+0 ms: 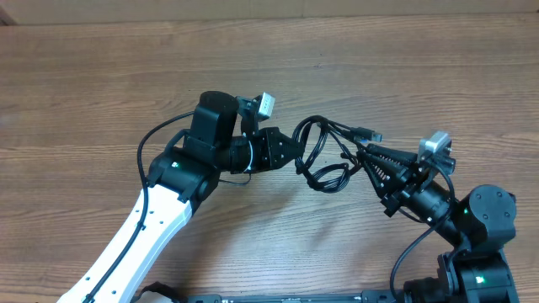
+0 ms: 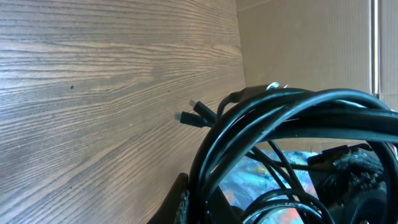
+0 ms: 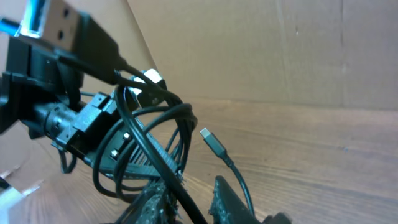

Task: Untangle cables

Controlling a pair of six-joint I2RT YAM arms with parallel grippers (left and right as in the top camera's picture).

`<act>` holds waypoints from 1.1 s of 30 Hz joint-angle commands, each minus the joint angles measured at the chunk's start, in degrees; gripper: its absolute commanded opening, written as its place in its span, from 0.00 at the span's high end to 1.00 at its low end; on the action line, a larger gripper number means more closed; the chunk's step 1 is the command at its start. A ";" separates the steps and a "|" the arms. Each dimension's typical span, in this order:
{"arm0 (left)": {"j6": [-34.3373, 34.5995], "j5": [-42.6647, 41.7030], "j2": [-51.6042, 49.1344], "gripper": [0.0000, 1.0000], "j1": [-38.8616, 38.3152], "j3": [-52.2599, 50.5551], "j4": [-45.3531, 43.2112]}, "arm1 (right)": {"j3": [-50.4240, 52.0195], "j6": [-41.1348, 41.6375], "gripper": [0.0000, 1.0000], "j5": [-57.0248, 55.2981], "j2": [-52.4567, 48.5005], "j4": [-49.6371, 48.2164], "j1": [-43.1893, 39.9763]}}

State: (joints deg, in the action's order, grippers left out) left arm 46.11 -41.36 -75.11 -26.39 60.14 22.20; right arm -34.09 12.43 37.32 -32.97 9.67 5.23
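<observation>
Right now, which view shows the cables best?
Overhead: the whole tangle of cables shows between the left gripper and right gripper. Left wrist shows only close loops and two plugs; right wrist, some loops and one free plug.

The white left arm rises from the lower left of the overhead frame, its wrist bent right and the left gripper pinched on the cables. From the lower right, the right arm reaches up-left, the right gripper closing on the same cables.
</observation>
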 commanded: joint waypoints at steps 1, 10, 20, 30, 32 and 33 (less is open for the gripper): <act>-1.38 -0.55 1.33 0.96 -0.26 0.83 -0.55 | -1.18 -0.02 0.84 -0.09 -0.66 0.02 -0.04; -8.92 5.38 1.33 0.96 -0.24 0.83 2.93 | -1.18 -0.24 0.90 -7.08 -4.37 4.50 -0.04; -8.98 15.19 1.36 0.96 -0.26 0.83 8.85 | -1.33 -0.20 0.96 -19.78 -5.14 10.47 -0.04; -14.45 22.25 1.36 0.96 -0.26 0.83 12.59 | -1.36 -0.20 0.96 -25.79 -5.14 12.90 -0.04; -14.43 24.13 1.36 0.96 -0.26 0.83 13.27 | -1.36 -0.20 0.96 -27.89 -5.14 13.70 -0.04; -14.43 24.76 1.36 0.96 -0.26 0.83 13.51 | -1.36 -0.22 0.96 -28.50 -5.14 14.08 -0.04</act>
State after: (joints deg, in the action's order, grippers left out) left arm 33.41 -22.11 -75.11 -26.65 60.14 35.18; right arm -34.09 11.97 15.57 -38.30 23.53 5.37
